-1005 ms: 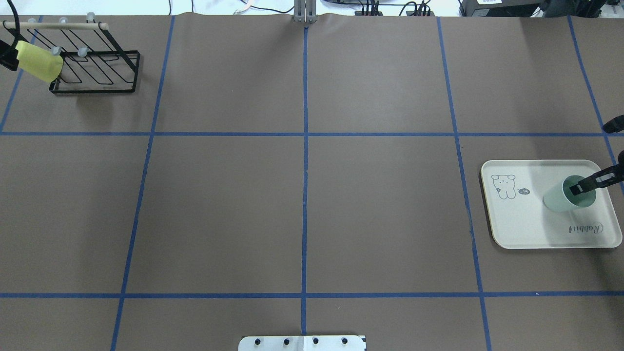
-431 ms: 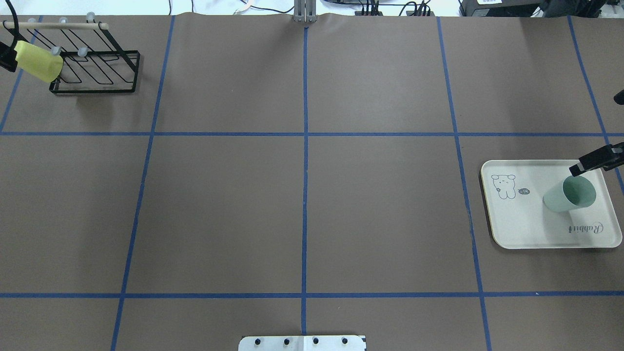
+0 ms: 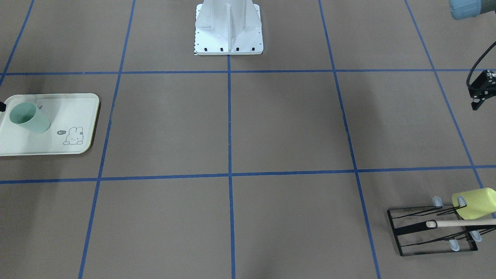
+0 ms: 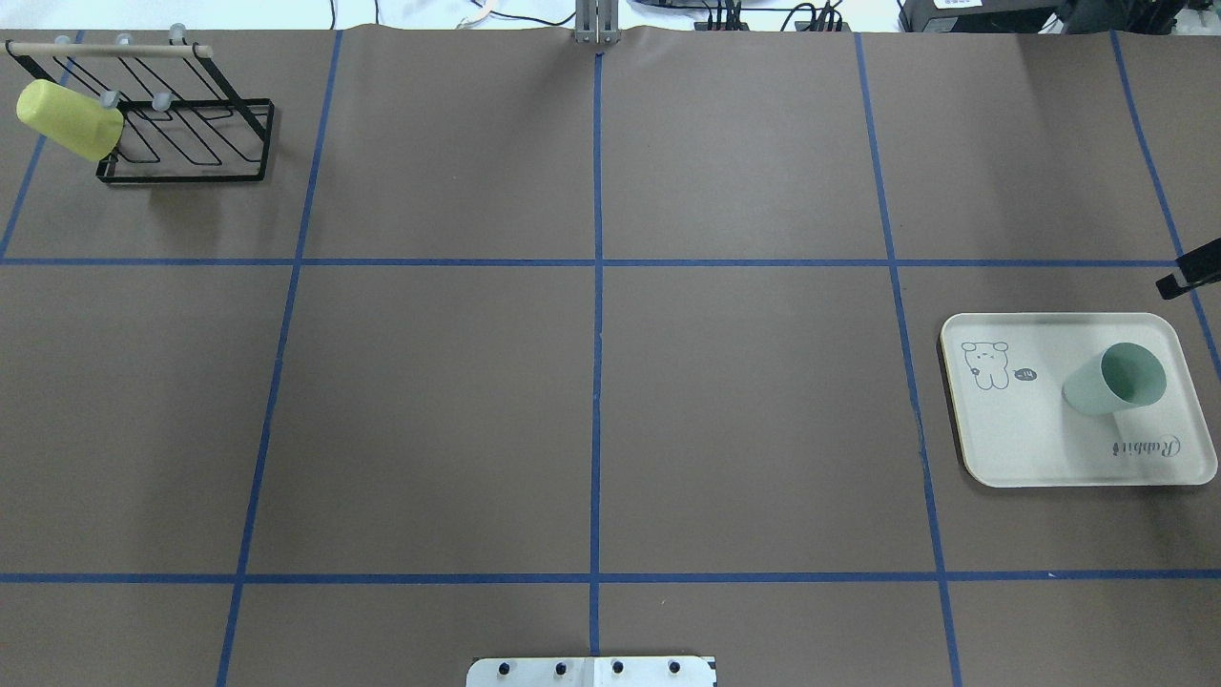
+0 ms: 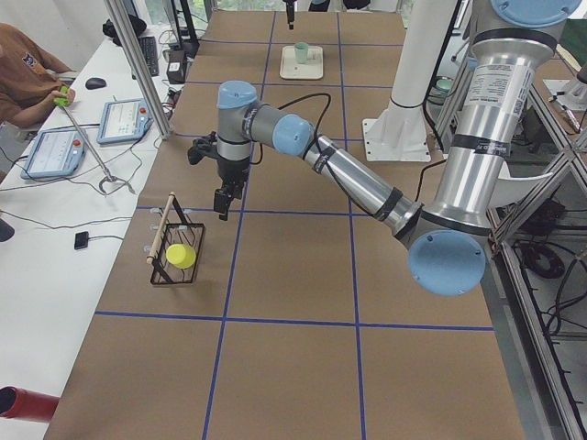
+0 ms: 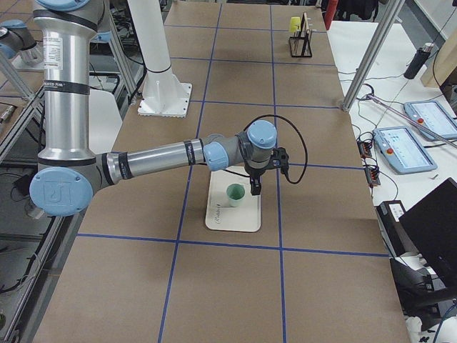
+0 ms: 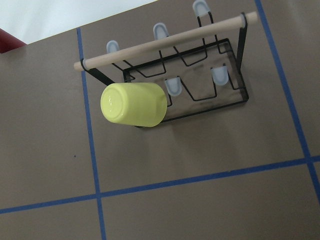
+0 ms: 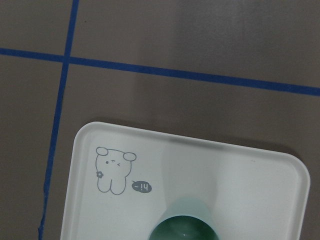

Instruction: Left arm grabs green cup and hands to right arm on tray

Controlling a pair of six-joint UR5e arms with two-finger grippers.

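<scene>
On the tray (image 4: 1011, 448), toward its right end, the green cup (image 4: 1114, 379) stands upright and free. Delivery looks done, with only the arms' retreat left. The right gripper (image 4: 1188, 276) hangs beyond the tray's far right corner, clear of the cup and carrying nothing; whether its fingers are spread I cannot tell. A second ago one finger reached into the cup's mouth — it has since backed off. The left gripper (image 5: 223, 203), at the table end opposite the tray, is equally unreadable — it has drawn away from the yellow-green cup (image 4: 69, 132).
</scene>
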